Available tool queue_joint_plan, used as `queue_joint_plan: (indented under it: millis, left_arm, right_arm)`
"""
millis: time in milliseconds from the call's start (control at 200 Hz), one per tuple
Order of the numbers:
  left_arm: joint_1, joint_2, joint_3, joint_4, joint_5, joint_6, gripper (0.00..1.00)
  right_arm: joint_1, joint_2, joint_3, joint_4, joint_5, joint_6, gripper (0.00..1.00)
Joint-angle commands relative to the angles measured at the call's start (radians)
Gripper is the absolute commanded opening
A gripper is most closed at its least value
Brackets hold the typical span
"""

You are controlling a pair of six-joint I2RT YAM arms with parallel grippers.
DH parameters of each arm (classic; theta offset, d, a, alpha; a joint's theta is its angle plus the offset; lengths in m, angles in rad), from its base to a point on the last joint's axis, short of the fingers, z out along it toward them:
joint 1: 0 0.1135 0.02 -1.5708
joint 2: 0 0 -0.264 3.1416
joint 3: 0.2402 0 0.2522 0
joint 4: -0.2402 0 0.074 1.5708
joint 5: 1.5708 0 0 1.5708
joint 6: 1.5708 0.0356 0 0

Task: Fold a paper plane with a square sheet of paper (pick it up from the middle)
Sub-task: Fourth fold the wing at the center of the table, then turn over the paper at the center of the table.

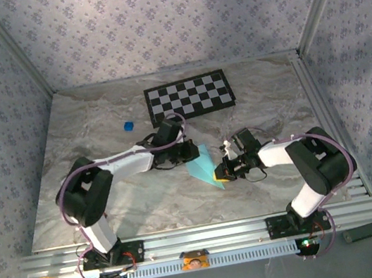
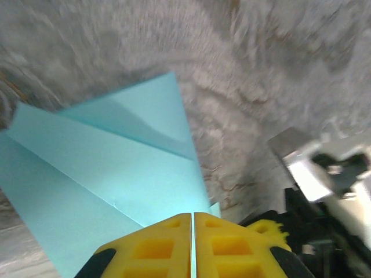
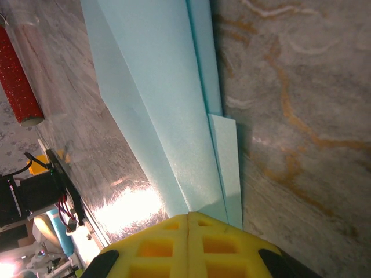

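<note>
Two arms are counted: the left arm (image 1: pixel 85 195) and the right arm (image 1: pixel 318 160), both mounted at the near edge of one table (image 1: pixel 272 96). Two pairs of yellow fingers are counted, the left fingers (image 2: pixel 156 249) and the right fingers (image 3: pixel 156 249). One sheet of light-blue paper (image 1: pixel 203 167) is counted between them. One checkerboard (image 1: pixel 190 97) is counted at the far side, and one small dark-blue cube (image 1: pixel 127 126) just left of it.

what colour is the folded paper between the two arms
The paper is plain light blue, with no pattern; it shows best in the right wrist view.
</note>
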Motion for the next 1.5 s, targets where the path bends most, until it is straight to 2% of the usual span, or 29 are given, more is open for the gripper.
queue_joint_plan:
  millis: [0,315,575,780,860,1049,1174,1494]
  left_arm:
    - [-0.002,0.069,0.034,-0.001,-0.011,0.003,0.09]
    - [-0.002,0.107,0.043,0.002,-0.020,0.007,0.09]
    - [-0.005,0.026,0.023,-0.007,-0.022,0.013,0.09]
    - [-0.008,0.030,0.038,0.015,0.014,0.019,0.10]
    - [-0.009,0.057,0.053,0.014,0.020,0.022,0.10]
    - [-0.004,0.112,0.072,0.005,0.005,0.025,0.09]
    - [0.003,0.137,0.056,0.008,0.003,0.016,0.09]
    - [0.019,0.135,0.009,0.008,-0.001,-0.011,0.08]
  right_arm:
    - [-0.008,-0.005,-0.012,-0.106,0.064,-0.005,0.01]
    - [-0.002,-0.104,0.035,-0.166,0.031,-0.026,0.10]
    - [-0.042,-0.270,-0.024,-0.277,0.138,0.002,0.15]
    - [-0.068,-0.371,-0.090,-0.273,0.098,0.068,0.31]
    - [-0.067,-0.376,-0.092,-0.288,0.082,0.098,0.36]
    - [-0.041,-0.370,-0.101,-0.274,0.044,0.122,0.37]
    - [-0.020,-0.360,-0.115,-0.253,0.032,0.173,0.45]
    - [0.023,-0.310,-0.119,-0.259,0.039,0.206,0.41]
